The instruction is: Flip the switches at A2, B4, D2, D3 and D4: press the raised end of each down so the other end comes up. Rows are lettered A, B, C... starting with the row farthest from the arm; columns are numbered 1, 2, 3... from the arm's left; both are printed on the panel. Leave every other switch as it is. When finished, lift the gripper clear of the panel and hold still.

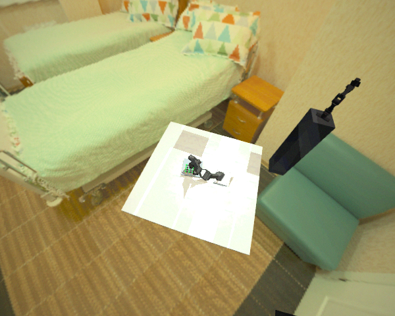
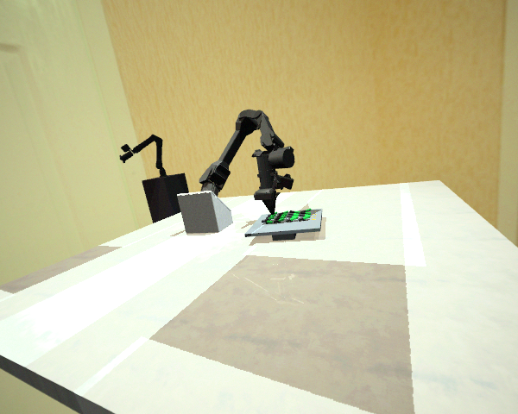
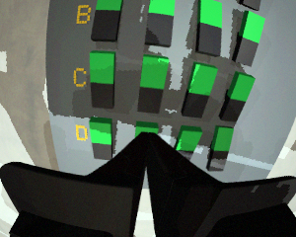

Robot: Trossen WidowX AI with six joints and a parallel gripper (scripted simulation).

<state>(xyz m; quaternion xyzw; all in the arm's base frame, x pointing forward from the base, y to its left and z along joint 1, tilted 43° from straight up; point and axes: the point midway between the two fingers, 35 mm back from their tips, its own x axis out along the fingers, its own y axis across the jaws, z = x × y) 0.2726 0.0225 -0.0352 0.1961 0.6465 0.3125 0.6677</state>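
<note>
The grey-blue switch panel (image 2: pixel 273 228) (image 3: pixel 64 165) carries rows of green-and-black rocker switches. In the wrist view, rows B, C and D show; A2 is out of frame. Switch B4 (image 3: pixel 249 36) is at the upper right. Switch D2 (image 3: pixel 147 126) is mostly hidden behind the fingertips, with only its green far part showing. Switch D3 (image 3: pixel 188 138) is just right of them, its near end partly covered, and switch D4 (image 3: pixel 221 147) is farther right. My gripper (image 2: pixel 271 212) (image 3: pixel 147 138) is shut and empty, its tips low at D2; contact cannot be told. Which ends are raised is unclear.
The panel stands on a white table (image 1: pixel 197 210) (image 2: pixel 455 311) in front of the arm's grey base block (image 2: pixel 198 212). Switch D1 (image 3: pixel 101 138) is left of the fingertips, and switch C2 (image 3: pixel 153 84) is beyond them. A second arm on a dark stand (image 1: pixel 301 143) (image 2: pixel 165 196) is away from the panel.
</note>
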